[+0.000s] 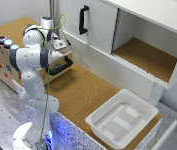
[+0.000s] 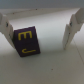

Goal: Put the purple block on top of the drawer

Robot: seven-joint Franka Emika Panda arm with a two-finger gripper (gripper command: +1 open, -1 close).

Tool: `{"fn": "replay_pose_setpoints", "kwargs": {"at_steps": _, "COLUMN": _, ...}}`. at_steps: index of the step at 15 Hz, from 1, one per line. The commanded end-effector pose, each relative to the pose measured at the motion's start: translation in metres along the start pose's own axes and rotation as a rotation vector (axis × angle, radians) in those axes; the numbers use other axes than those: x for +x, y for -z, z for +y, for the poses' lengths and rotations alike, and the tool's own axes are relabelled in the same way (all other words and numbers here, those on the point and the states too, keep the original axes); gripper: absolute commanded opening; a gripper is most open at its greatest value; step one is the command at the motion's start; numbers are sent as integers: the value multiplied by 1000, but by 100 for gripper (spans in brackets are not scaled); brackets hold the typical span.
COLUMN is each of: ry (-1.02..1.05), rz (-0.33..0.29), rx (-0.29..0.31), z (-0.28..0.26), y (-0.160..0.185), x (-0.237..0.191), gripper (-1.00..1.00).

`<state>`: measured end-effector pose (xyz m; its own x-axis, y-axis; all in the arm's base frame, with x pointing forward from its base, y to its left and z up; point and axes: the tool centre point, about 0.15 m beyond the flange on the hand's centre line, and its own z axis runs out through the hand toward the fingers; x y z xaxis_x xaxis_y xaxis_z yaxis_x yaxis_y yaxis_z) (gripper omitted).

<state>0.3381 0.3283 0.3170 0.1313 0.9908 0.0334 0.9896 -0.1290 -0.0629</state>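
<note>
In the wrist view the gripper (image 2: pixel 40 31) stands wide open, its pale fingers (image 2: pixel 6 27) well apart. The purple block (image 2: pixel 25 41) sits between them on a pale surface — tilted, close against one finger, its face marked with yellow letters. In the exterior view the arm (image 1: pixel 30 60) reaches over the drawer (image 1: pixel 58 64), whose black bar handle juts from the light wooden box (image 1: pixel 3 55) with the cork-textured top. A white tub (image 1: pixel 122 117) rests on the cork counter toward the exterior view's right — below the white cupboard (image 1: pixel 95 22).
</note>
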Motion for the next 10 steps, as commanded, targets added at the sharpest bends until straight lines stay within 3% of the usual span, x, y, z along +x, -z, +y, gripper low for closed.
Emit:
{"fn": "replay_pose_setpoints", "kwargs": {"at_steps": 1, "ry": 7, "rz": -9, "rx": -41, "z": -7, "y": -2, "x": -7, "gripper": -100}}
{"fn": "replay_pose_setpoints", "kwargs": {"at_steps": 6, "ry": -26, "rz": -13, "rx": -49, "z": -7, "y": 6, "x": -17, "gripper": -100}}
{"fn": "replay_pose_setpoints", "kwargs": {"at_steps": 10, "ry": -77, "rz": -26, "rx": -90, "z": -9, "y": 35, "x": -14, "gripper": -100}}
